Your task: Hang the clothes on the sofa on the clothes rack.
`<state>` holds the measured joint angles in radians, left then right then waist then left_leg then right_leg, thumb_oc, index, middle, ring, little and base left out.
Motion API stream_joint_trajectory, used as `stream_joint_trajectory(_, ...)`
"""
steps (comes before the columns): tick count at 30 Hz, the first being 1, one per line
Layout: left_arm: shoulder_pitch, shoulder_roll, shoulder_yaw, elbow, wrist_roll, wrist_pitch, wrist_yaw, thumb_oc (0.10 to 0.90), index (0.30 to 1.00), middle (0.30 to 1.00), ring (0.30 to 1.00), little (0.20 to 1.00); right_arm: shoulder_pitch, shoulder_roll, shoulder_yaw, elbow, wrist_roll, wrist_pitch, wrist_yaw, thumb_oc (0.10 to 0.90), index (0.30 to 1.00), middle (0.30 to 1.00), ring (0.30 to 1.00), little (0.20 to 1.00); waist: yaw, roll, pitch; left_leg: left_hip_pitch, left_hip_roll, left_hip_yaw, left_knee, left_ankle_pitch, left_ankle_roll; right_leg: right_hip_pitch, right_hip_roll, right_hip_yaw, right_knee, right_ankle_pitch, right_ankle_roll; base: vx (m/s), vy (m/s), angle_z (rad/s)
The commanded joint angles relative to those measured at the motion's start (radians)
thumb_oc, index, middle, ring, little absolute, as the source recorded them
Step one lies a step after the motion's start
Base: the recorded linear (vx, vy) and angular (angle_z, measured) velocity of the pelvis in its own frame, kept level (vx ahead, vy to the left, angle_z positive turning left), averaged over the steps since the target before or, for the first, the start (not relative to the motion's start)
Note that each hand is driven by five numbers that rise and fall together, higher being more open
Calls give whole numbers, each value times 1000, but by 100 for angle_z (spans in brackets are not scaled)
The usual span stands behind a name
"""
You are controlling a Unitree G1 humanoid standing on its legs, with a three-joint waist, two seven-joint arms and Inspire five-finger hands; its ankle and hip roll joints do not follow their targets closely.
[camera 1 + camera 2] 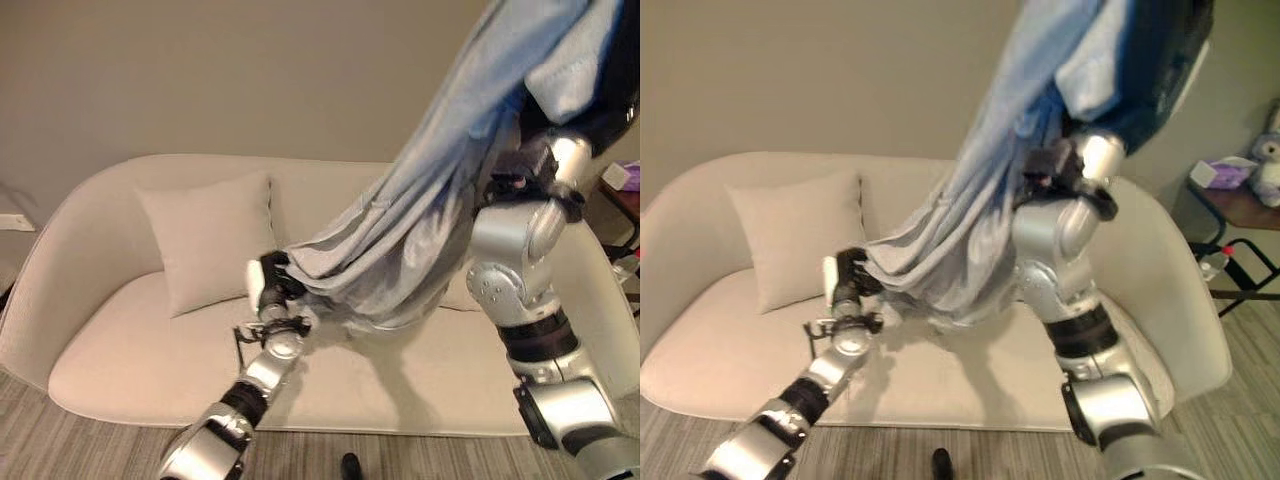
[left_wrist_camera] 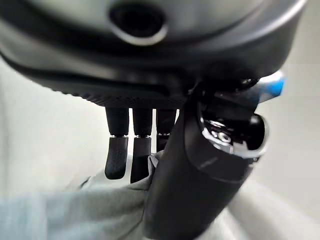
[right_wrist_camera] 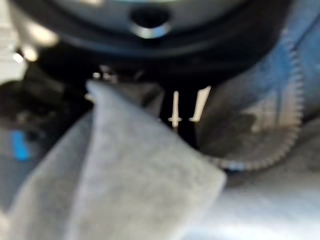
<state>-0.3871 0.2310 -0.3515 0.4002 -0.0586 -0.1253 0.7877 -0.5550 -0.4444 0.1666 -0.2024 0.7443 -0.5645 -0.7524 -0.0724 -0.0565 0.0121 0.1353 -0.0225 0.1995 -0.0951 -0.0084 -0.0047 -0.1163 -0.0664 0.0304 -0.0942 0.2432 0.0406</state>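
My left hand [image 1: 272, 285] was low over the front of the sofa seat, its fingers [image 2: 118, 155] curled down onto the lower end of the light blue garment [image 1: 420, 215], with the thumb crossing in front of them, so it gripped the cloth there; in the left wrist view the pale blue fabric lay bunched just past the fingertips. From that hand the garment rose in a long, folded sweep up and across toward my right arm, clear of the seat cushion for most of its length, with its lowest folds hanging just above the cushion beside my left hand. My right arm was raised high, and the upper end of the garment was draped over it, covering my right hand [image 3: 182, 107]; the right wrist view showed grey-blue cloth and a toothed zipper edge pressed close around the dark fingers, but I could not tell whether they were closed on it. Beyond my left hand, a pale square cushion [image 1: 208, 240] leaned upright against the back of the cream sofa [image 1: 110, 370]. Far off past my right arm stood a small dark side table [image 1: 1240, 205] beside the sofa's end, with a box of tissues [image 1: 1225, 173] on it.
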Motion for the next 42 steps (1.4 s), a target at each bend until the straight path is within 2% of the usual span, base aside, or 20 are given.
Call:
stream_joint_trajectory(1,-185,52,11,-91,232,-98,58,400,300,300,300,300,-92,25,-58,5,-133,8,72,400,300,300,300,300,24,-34,-52,-21,-19,-16,8,-105,60,65,-137,-2,7,-81,164,-102,161,3)
stream_joint_trajectory(3,-146,133,98,-231,321,-95,61,400,300,300,300,300,-9,46,-89,-49,-177,34,109,400,300,300,300,300,31,-43,-23,-28,-42,-5,8,-102,73,41,-155,6,7,-16,187,-141,177,5)
stream_joint_trajectory(6,-132,182,146,-304,372,-111,70,400,300,300,300,300,30,61,-103,-78,-216,40,124,400,300,300,300,300,40,-44,9,-31,-44,6,8,-103,79,8,-159,-20,55,-3,192,-169,112,-8)
stream_joint_trajectory(10,-87,227,220,-424,402,-134,65,400,300,300,300,300,75,63,-107,-128,-273,52,146,400,300,300,300,300,51,-27,46,-42,-23,13,8,-78,84,-18,-126,-114,329,-167,126,-176,135,-11)
stream_joint_trajectory(11,-54,251,272,-508,405,-143,62,400,300,300,300,300,73,50,-99,-143,-278,59,166,400,300,300,300,300,67,-30,45,-53,-20,30,8,-64,100,-15,-115,-201,607,-266,91,-114,96,-24)
stream_joint_trajectory(13,-33,259,291,-535,407,-147,58,400,300,300,300,300,71,48,-94,-145,-279,60,174,400,300,300,300,300,71,-44,36,-61,-32,35,8,-63,102,-16,-116,-212,678,-294,93,-105,45,-22)
stream_joint_trajectory(16,-10,292,333,-577,415,-148,77,400,300,300,300,300,48,49,-80,-137,-279,62,178,400,300,300,300,300,107,-82,5,-96,-51,53,8,-45,95,79,-85,-249,635,-327,83,-92,-53,-21)
stream_joint_trajectory(17,14,303,363,-593,417,-147,79,400,300,300,300,300,39,48,-75,-134,-273,61,176,400,300,300,300,300,142,-113,-20,-137,-66,67,8,-24,89,156,-42,-239,547,-348,82,-114,-86,-37)
stream_joint_trajectory(18,17,304,364,-595,417,-147,77,400,300,300,300,300,40,50,-75,-134,-272,61,177,400,300,300,300,300,143,-113,-22,-136,-65,70,8,-24,87,160,-39,-237,538,-344,82,-307,-148,-60)
stream_joint_trajectory(19,69,324,408,-620,413,-143,58,400,300,300,300,300,59,49,-81,-145,-294,68,177,400,300,300,300,300,196,-136,-30,-194,-67,81,8,25,69,202,22,-192,421,-432,37,-287,-125,-42)
stream_joint_trajectory(21,133,296,445,-615,392,-142,40,400,300,300,300,300,96,50,-88,-155,-295,71,170,400,300,300,300,300,223,-143,-23,-254,-54,79,8,83,44,245,83,-167,244,-481,-18,-385,-169,-29)
stream_joint_trajectory(22,134,296,445,-616,392,-141,40,400,300,300,300,300,96,50,-88,-155,-295,71,170,400,300,300,300,300,223,-143,-23,-254,-54,79,8,83,44,247,83,-167,240,-479,-18,-357,-125,0)
stream_joint_trajectory(26,178,255,442,-587,317,-147,1,400,300,300,300,300,178,13,-112,-182,-307,82,169,400,300,300,300,300,240,-108,71,-417,-25,9,69,200,-50,242,126,-152,73,-398,-35,-532,-97,44)
stream_joint_trajectory(27,173,233,439,-575,296,-149,-8,400,300,300,300,300,172,-1,-112,-171,-305,87,166,400,300,300,300,300,236,-85,97,-475,-14,-61,100,256,-107,221,132,-180,44,-374,-40,-639,-20,52)
stream_joint_trajectory(31,195,211,419,-590,275,-176,-37,400,300,300,300,300,187,-23,-99,-162,-304,102,185,400,300,300,300,300,208,-105,103,-399,60,-42,215,86,-30,201,45,-241,31,-317,-16,-224,18,32)
stream_joint_trajectory(32,196,211,420,-591,275,-176,-38,400,300,300,300,300,188,-23,-99,-162,-304,102,186,400,300,300,300,300,207,-104,105,-399,61,-44,224,79,-30,205,45,-243,30,-318,-15,-39,66,9)
stream_joint_trajectory(35,213,193,403,-592,261,-180,-54,400,300,300,300,300,191,-44,-89,-155,-290,104,197,400,300,300,300,300,173,-102,72,-271,163,-74,237,28,-14,213,2,-267,22,-320,-12,45,115,32)
stream_joint_trajectory(37,222,186,398,-583,248,-182,-49,400,300,300,300,300,199,-55,-90,-152,-287,107,196,400,300,300,300,300,148,-91,54,-199,229,-53,190,69,-25,215,-14,-281,25,-329,-11,135,272,24)
stream_joint_trajectory(38,237,187,399,-572,234,-177,-40,400,300,300,300,300,218,-68,-98,-151,-297,116,179,400,300,300,300,300,119,-65,31,-133,325,-1,124,181,-79,226,-24,-292,25,-343,-7,184,415,40)
stream_joint_trajectory(42,240,192,396,-559,237,-178,-25,400,300,300,300,300,249,-77,-109,-165,-314,116,168,400,300,300,300,300,105,-50,14,-109,386,6,42,284,-129,228,-46,-306,22,-343,8,100,275,20)
